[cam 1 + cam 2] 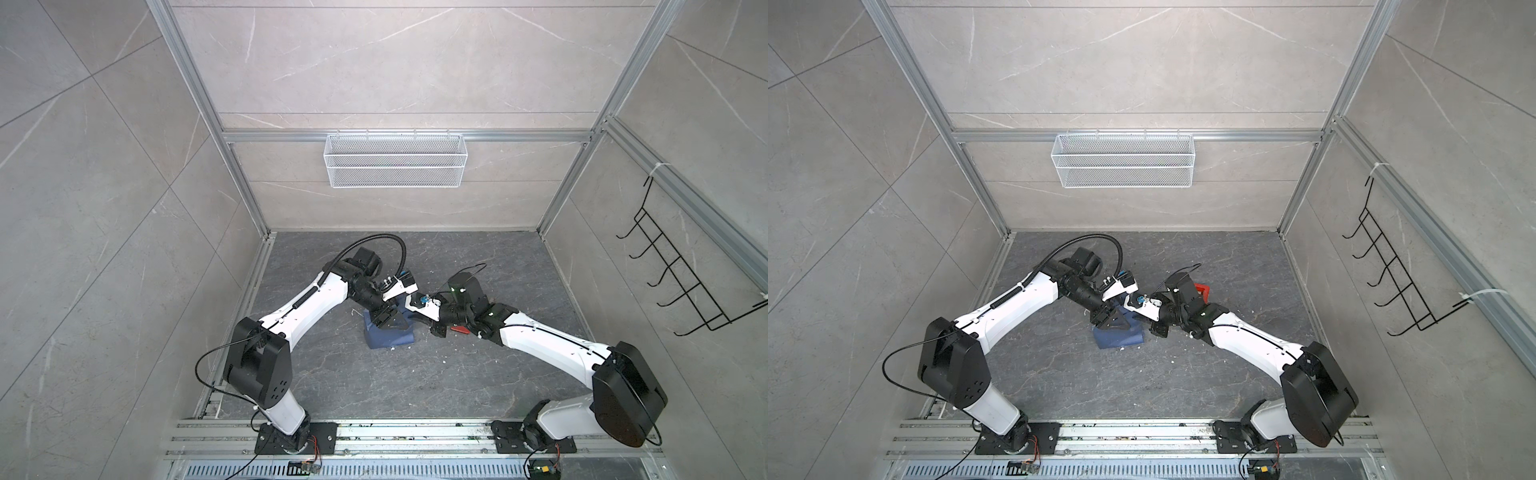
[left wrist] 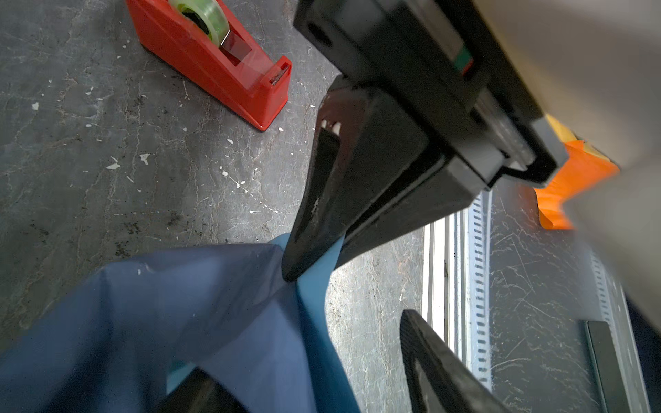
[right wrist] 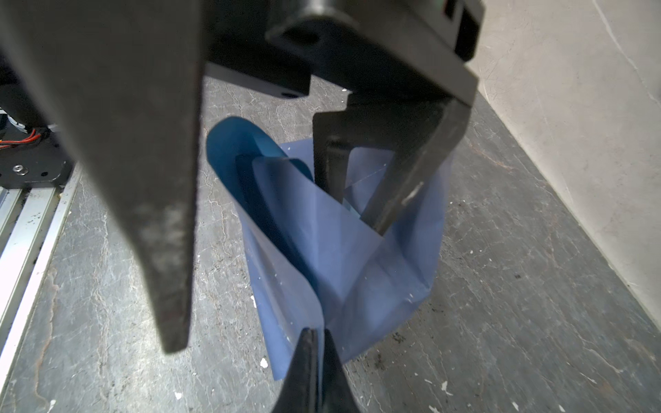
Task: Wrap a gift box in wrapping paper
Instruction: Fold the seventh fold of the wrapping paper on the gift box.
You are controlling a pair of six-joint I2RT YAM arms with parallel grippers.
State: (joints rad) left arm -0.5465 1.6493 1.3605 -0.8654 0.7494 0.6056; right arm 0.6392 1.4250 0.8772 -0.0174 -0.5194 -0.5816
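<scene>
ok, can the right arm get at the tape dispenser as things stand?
Probably not yet. The right gripper is shut on the wrapping paper, so it must let go first. Otherwise the tape dispenser stands close by that wrist, nothing visibly between.

- A robot test cell in a lab is shown: an aluminium profile frame [image 1: 232,183] is set around stone-look panels [image 1: 395,62].
- Two arm bases [image 1: 295,440] are bolted to slotted rails [image 1: 395,432], much nearer than the left gripper [image 1: 395,323].
- A white wire basket [image 1: 395,162] is hung on the wall far beyond that gripper.
</scene>
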